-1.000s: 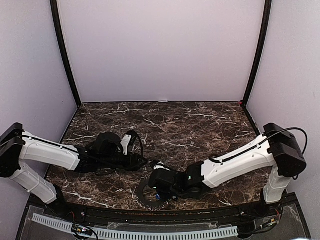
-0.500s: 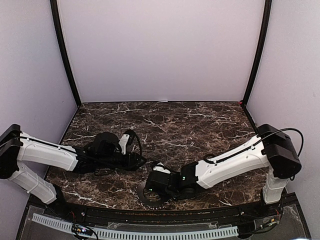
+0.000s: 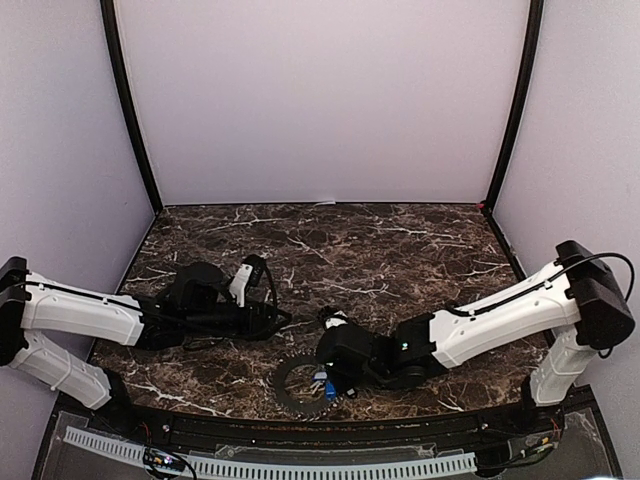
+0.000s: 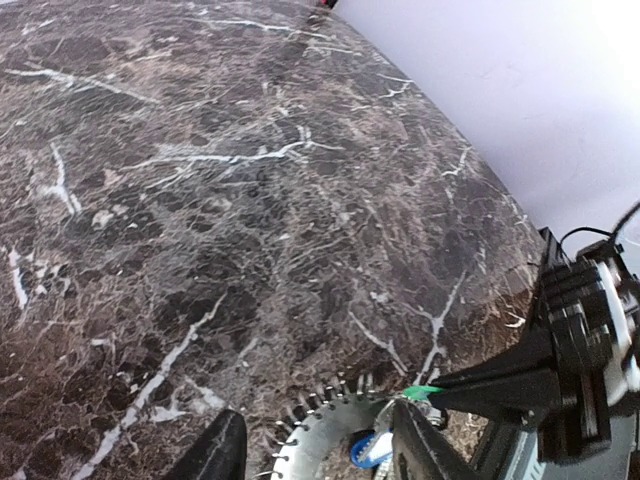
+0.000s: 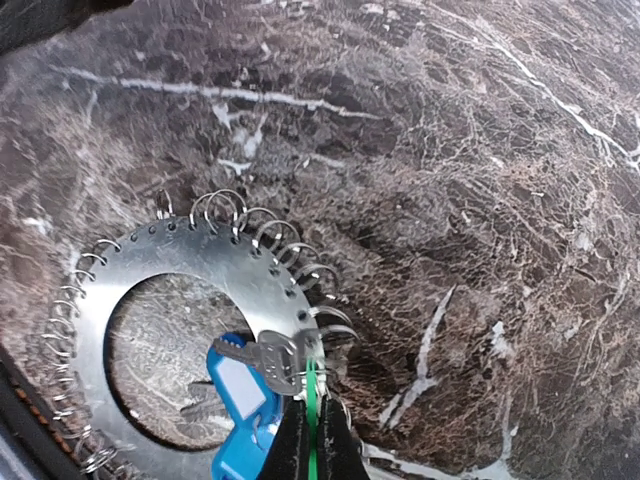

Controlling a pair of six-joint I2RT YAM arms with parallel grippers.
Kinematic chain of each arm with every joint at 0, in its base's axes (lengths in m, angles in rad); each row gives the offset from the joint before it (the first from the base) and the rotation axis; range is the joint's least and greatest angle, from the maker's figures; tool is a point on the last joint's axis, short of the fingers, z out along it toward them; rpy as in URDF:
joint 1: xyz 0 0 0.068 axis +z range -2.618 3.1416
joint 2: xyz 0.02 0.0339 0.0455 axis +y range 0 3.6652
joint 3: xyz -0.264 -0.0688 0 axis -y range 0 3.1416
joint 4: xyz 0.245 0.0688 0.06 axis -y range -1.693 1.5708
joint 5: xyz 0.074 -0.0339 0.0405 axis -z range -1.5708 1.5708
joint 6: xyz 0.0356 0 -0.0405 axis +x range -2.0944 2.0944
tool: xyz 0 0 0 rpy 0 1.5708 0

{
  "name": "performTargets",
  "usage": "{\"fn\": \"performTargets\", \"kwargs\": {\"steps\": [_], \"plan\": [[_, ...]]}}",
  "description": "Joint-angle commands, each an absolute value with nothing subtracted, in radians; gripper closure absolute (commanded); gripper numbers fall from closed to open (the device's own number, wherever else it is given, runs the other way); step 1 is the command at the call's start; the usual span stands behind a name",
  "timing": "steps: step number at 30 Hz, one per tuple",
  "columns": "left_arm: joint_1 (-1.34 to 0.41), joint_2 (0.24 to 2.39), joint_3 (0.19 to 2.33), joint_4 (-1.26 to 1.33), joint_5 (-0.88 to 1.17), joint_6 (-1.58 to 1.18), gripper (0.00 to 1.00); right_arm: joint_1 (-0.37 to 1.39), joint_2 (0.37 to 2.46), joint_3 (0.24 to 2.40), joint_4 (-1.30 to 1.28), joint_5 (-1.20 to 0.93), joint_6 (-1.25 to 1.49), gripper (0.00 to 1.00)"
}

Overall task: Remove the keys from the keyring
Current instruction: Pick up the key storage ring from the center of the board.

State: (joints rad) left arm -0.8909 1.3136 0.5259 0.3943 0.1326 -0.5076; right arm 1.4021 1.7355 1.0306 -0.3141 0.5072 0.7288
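Green plastic shows as a thin sliver between the right jaws, which are pressed together on the green key [image 5: 311, 385] at the rim of the ring [image 5: 150, 260]; only the right wrist view makes this pinch plain. That view also shows small wire loops all round the ring's edge. A blue key [image 5: 238, 395] lies with its head in the centre hole and its metal blade across the flat grey band.

From the left wrist, the left jaws stand apart and hold nothing, one finger on either side of the ring in the frame. The green key pokes out from the right arm's black fingers just beyond them.

From above, both arms reach low towards the middle. The ring [image 3: 285, 395] lies flat close to the front edge of the desk [image 3: 380, 250], just left of centre and beside the right arm's wrist. Behind it, dark veined marble runs back to the rear wall and out to both side walls.
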Motion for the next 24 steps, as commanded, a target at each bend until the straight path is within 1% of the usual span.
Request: {"fn": "performTargets", "kwargs": {"steps": [1,5,9,15,21,24], "plan": [[-0.887,1.243,0.489,0.523,0.285,-0.439,0.48,1.337,1.612,0.894,-0.007,0.364,0.695,1.00],[-0.887,1.261,0.509,0.526,0.444,-0.406,0.48,1.297,1.513,0.786,0.179,0.243,0.663,1.00],[-0.887,1.298,0.503,0.594,0.537,-0.423,0.48,1.273,1.465,0.736,0.282,0.163,0.627,1.00],[-0.888,1.354,0.538,0.609,0.578,-0.414,0.49,1.249,1.428,0.690,0.375,0.097,0.599,1.00],[-0.901,1.417,0.562,0.622,0.632,-0.407,0.51,1.237,1.397,0.679,0.405,0.103,0.581,1.00],[-0.905,1.415,0.558,0.613,0.598,-0.396,0.52,1.237,1.380,0.670,0.438,0.078,0.534,1.00]]}}
